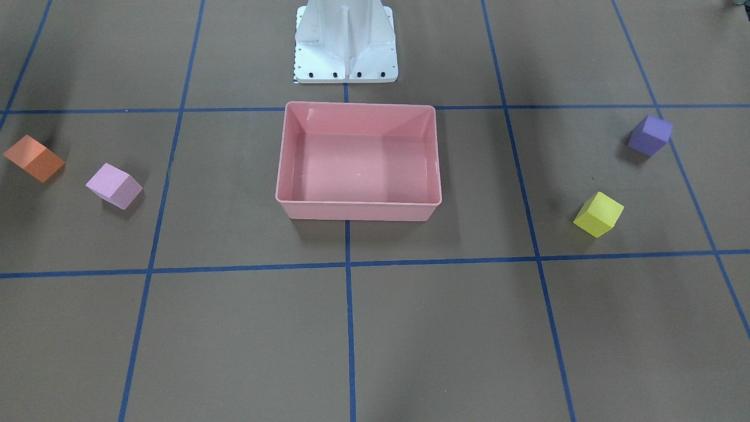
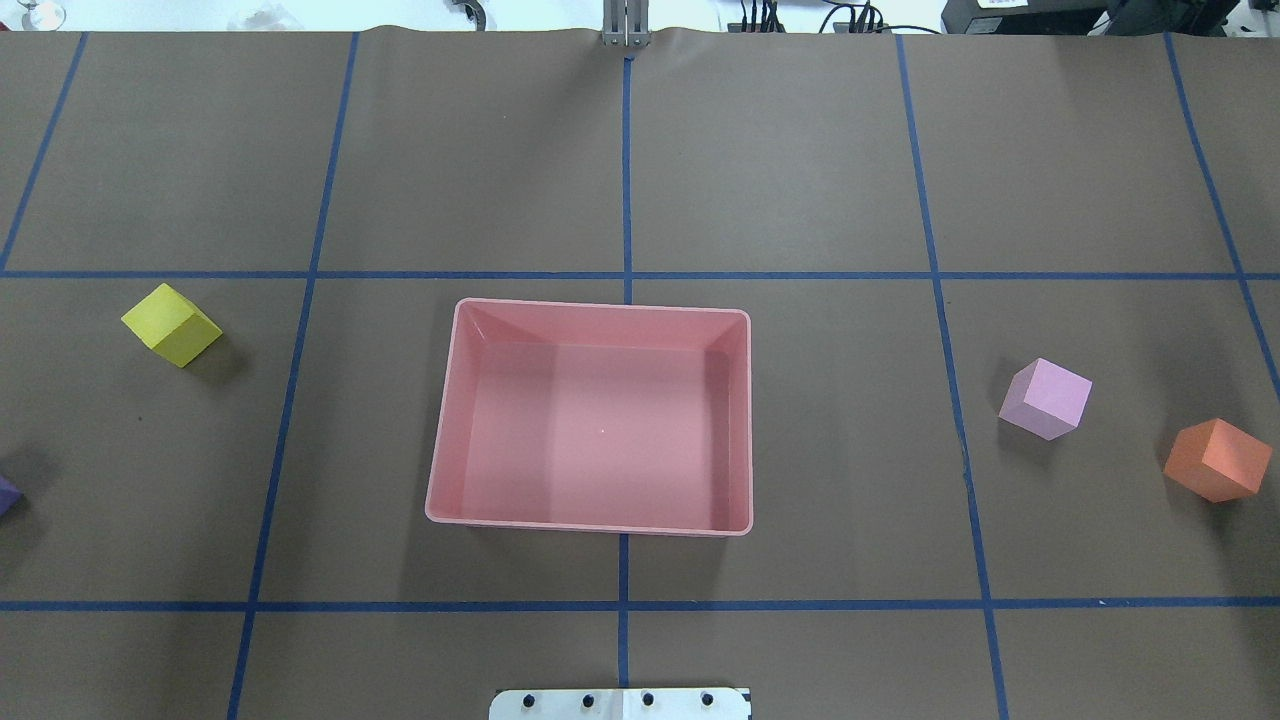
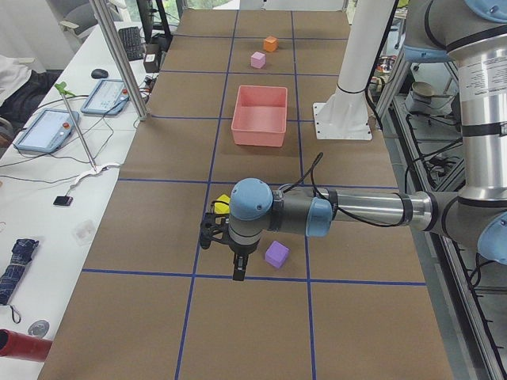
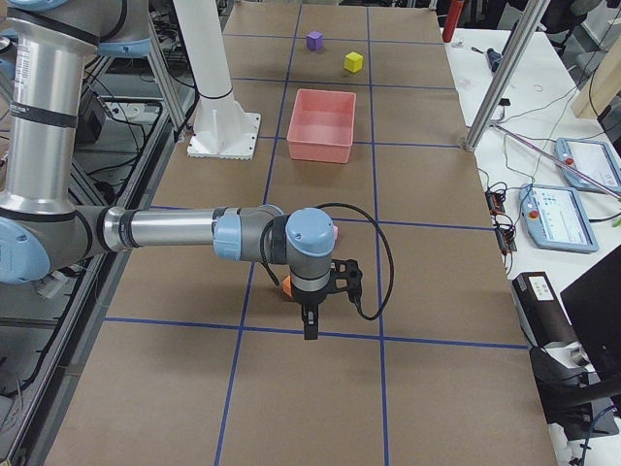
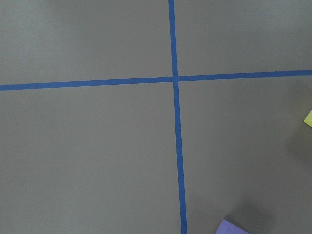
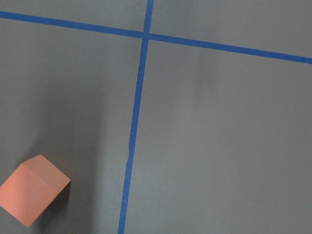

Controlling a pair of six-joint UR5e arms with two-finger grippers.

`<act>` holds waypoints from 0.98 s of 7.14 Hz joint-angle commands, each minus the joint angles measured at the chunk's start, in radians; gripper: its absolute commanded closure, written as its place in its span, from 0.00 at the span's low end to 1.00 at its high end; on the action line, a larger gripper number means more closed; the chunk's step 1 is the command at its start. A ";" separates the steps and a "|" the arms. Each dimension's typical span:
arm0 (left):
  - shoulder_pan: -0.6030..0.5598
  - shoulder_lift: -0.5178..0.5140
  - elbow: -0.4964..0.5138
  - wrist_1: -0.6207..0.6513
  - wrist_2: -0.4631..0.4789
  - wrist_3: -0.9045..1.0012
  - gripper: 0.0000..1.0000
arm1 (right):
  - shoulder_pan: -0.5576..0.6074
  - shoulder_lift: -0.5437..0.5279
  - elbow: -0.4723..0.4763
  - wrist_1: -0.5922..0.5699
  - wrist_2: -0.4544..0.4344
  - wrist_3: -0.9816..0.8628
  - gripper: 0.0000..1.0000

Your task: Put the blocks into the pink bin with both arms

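Four blocks [image 2: 1045,399] outside the pink bin [image 2: 600,305]; left gripper [image 3: 237,271] and right gripper [image 4: 310,328]: openness unclear.

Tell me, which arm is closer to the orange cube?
Right. The right gripper hangs close by the orange cube; the left gripper is far off, beside the purple cube.

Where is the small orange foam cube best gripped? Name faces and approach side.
Probably two opposite upright side faces of the small orange foam cube, from straight above: it sits flat, top exposed, askew to the blue tape lines, so align accordingly.
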 commanded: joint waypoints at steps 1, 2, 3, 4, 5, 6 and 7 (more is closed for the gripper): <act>-0.001 0.000 -0.013 -0.061 -0.005 -0.001 0.00 | 0.000 0.005 0.001 0.002 0.000 0.002 0.00; -0.001 0.000 -0.013 -0.115 -0.005 -0.006 0.00 | 0.000 0.011 0.006 0.002 0.000 0.002 0.00; -0.001 -0.005 -0.008 -0.202 -0.005 -0.003 0.00 | 0.000 0.015 0.056 0.003 -0.003 0.004 0.00; 0.000 -0.014 -0.005 -0.317 -0.005 -0.018 0.00 | 0.000 0.029 0.067 0.064 0.000 0.007 0.00; 0.032 -0.025 -0.001 -0.334 -0.014 -0.007 0.00 | 0.000 0.023 0.064 0.115 0.043 0.010 0.00; 0.039 -0.025 -0.001 -0.386 -0.044 -0.015 0.00 | 0.001 0.018 0.060 0.126 0.063 0.010 0.00; 0.078 -0.043 0.002 -0.426 -0.040 -0.012 0.00 | 0.000 0.017 0.057 0.179 0.062 0.005 0.00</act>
